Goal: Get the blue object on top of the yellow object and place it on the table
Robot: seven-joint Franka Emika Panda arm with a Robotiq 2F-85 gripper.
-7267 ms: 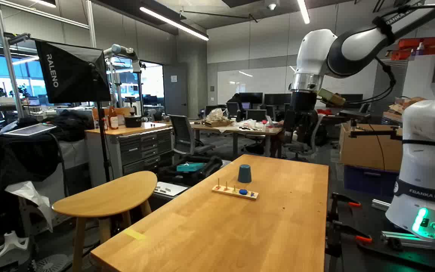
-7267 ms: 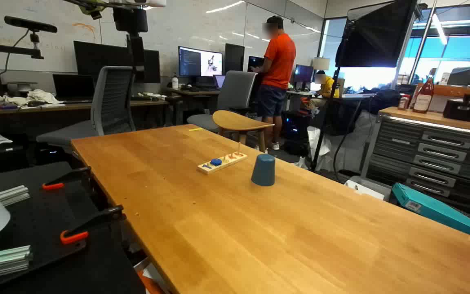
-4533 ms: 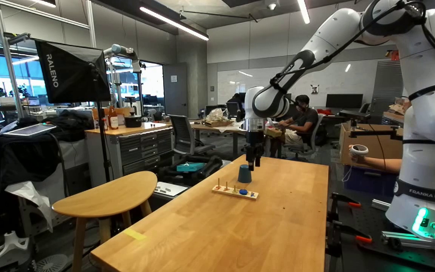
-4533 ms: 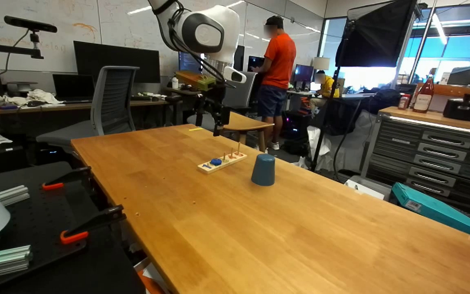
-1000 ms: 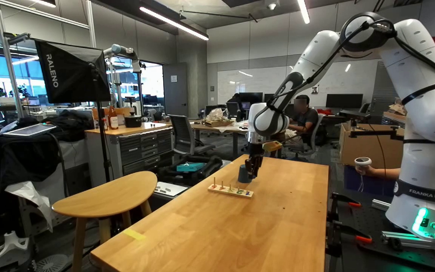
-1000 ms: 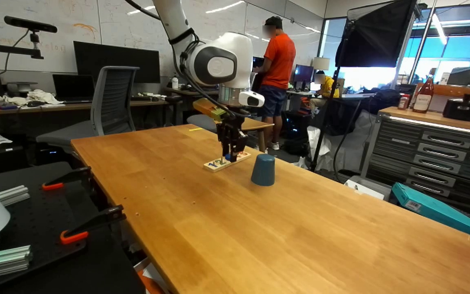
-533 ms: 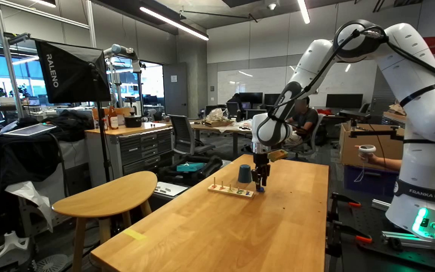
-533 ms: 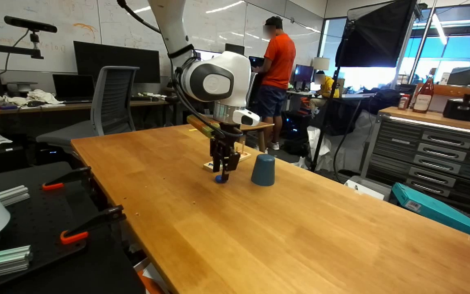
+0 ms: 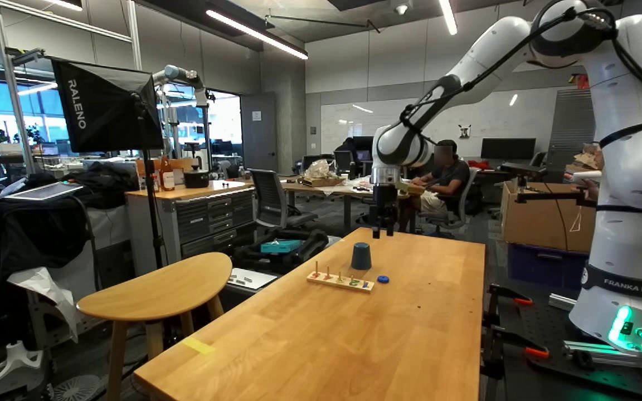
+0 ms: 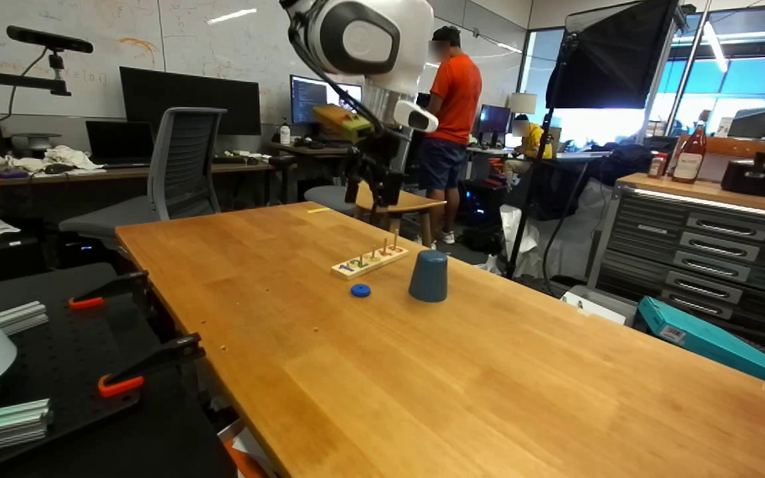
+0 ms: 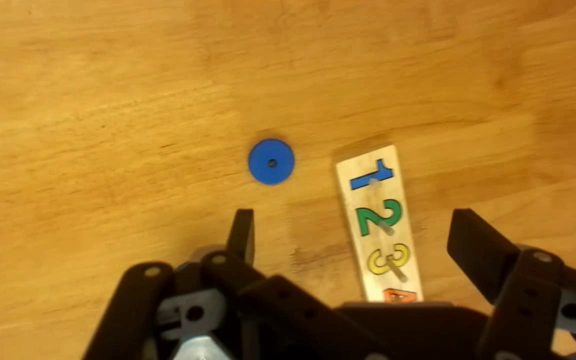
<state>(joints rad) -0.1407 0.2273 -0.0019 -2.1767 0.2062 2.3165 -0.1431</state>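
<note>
- Jaws: released, spread wide and grasping nothing, they hung above the table (image 10: 522,372). In the wrist view, the gap between the fingers (image 11: 480,255) framed the peg board (image 11: 380,240), so a straight descent risked closing on that part.
- Pegs (image 11: 397,271): these stood up from the board. A finger that caught one while you descended was likely to tip the board or drag it sideways.
- Blue disc (image 11: 271,172): it lay flat on the table, off the board and just beside its end marked 1. The placing step appeared complete; the main risk was that you undid it. A needless second approach threatened to nudge the disc, and its low profile left you little to grasp before the fingers met the wood.
- Cup (image 10: 429,277): it stood upside down on the table, nearer one long edge and apart from the disc. A low sideways sweep with the jaws spread could topple it.
- Seated person (image 9: 453,181): this person sat beyond the table. You could not judge the clearance from the views; overreach that way was the cause to avoid.
</note>
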